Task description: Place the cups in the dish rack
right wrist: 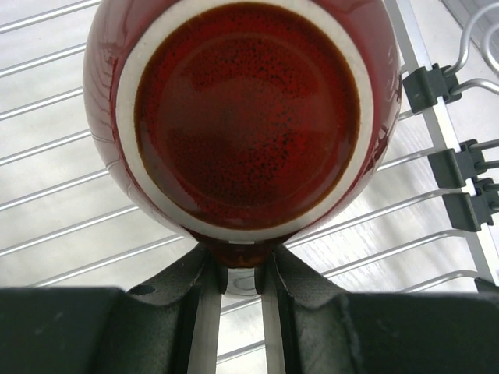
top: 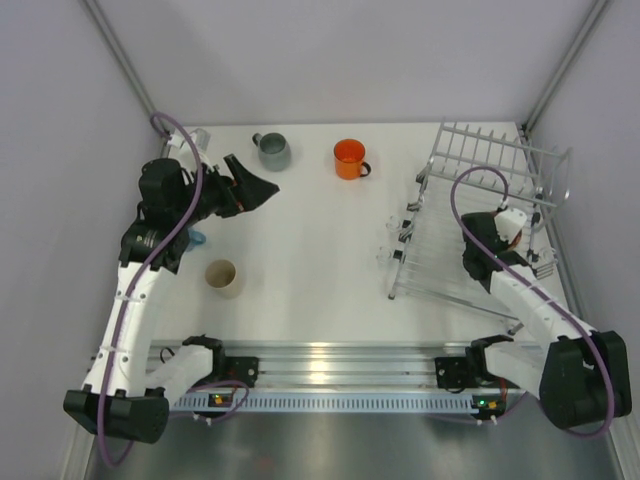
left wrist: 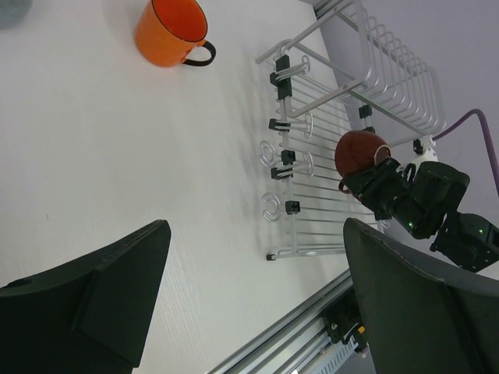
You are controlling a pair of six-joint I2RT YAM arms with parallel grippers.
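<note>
My right gripper (right wrist: 242, 269) is shut on the handle of the dark red mug (right wrist: 245, 117). It holds the mug base-up over the flat grid of the dish rack (top: 455, 265). The mug also shows in the left wrist view (left wrist: 360, 152). My left gripper (top: 255, 175) is open and empty above the table's left side, just left of the grey mug (top: 271, 151). The bright orange mug (top: 350, 158) stands at the back middle. The cream mug (top: 223, 279) stands near my left arm. The light blue mug (top: 196, 238) is mostly hidden under that arm. The squat orange-red mug is out of view.
The rack's upright tines (top: 500, 150) rise at the back right corner. Grey walls close the table at the back and both sides. A metal rail (top: 330, 365) with the arm bases runs along the near edge.
</note>
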